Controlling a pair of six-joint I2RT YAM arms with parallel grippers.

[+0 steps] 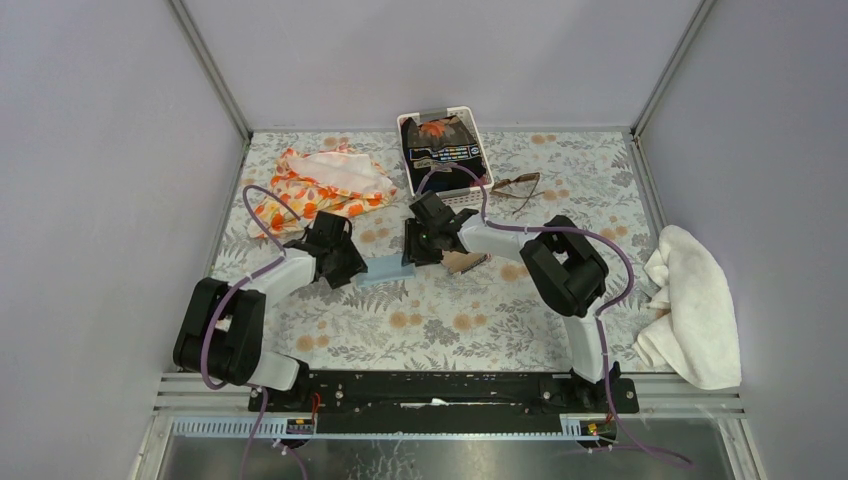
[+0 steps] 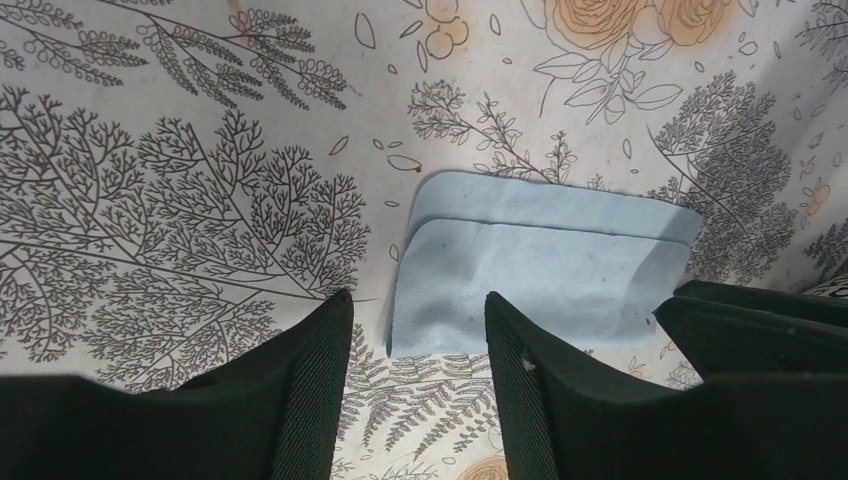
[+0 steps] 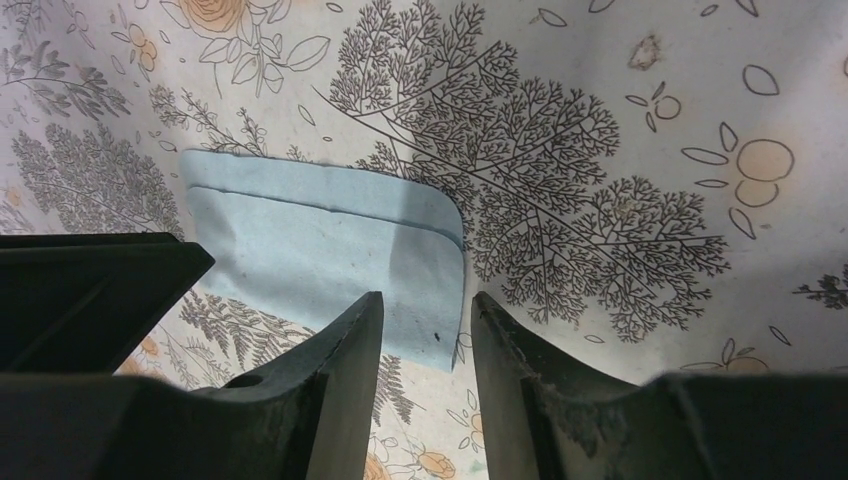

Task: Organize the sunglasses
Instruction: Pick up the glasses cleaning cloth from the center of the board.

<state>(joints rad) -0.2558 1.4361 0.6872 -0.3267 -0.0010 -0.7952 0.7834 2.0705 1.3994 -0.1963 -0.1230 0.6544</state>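
Sunglasses lie back-right of right end effector, long axis roughly left-right; right arm nearer. Right end effector and left end effector both open, empty, over blue cloth.

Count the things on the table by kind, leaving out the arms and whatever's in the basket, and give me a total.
Cloths: 3 (orange floral cloth, light blue cloth, white towel)
Sunglasses: 1
Basket: 1
Tan case: 1
Total: 6
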